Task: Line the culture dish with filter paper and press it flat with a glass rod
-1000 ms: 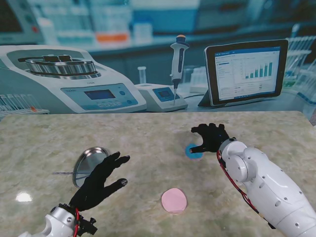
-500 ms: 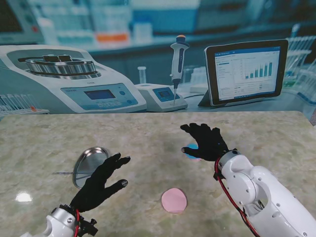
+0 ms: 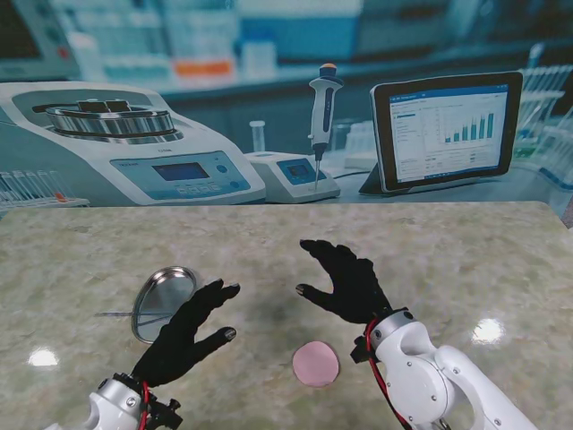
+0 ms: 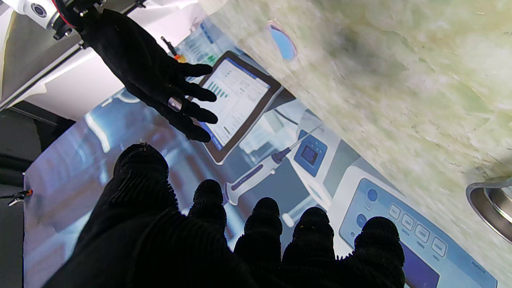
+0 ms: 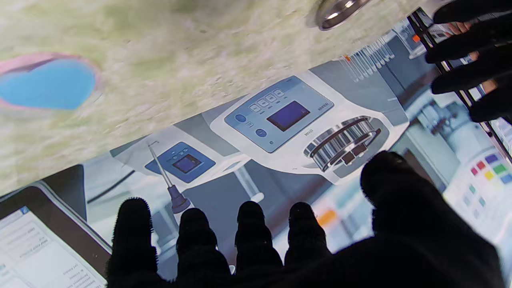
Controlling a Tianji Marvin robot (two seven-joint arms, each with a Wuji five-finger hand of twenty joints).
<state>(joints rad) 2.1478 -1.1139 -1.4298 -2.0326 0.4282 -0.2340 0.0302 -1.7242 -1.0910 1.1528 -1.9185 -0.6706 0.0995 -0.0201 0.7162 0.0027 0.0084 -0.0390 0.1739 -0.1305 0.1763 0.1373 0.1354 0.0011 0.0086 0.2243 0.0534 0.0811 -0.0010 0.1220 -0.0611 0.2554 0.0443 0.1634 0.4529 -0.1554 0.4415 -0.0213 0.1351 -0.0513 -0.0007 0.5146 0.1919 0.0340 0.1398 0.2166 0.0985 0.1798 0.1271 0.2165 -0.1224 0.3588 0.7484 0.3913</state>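
A round metal culture dish (image 3: 161,300) lies on the marble table at the left; its rim also shows as the dish (image 4: 492,204) and the dish (image 5: 336,10). A thin glass rod (image 3: 112,313) lies across the dish, its end sticking out to the left. A pink paper disc (image 3: 316,363) rests near me at the middle. A blue disc (image 5: 46,84) with a pinkish edge lies flat on the table, also seen as the blue disc (image 4: 282,40); my right hand hides it from the stand. My left hand (image 3: 183,331) hovers open beside the dish. My right hand (image 3: 345,278) hangs open and holds nothing.
The table's far edge meets a printed lab backdrop (image 3: 286,107) showing a centrifuge, a pipette and a tablet. Bright glare spots sit on the marble at the left (image 3: 42,357) and right (image 3: 488,330).
My right hand has drawn back from the blue disc toward me and to the left, spreading its fingers and now covering that disc in the stand view. The left hand has barely shifted.
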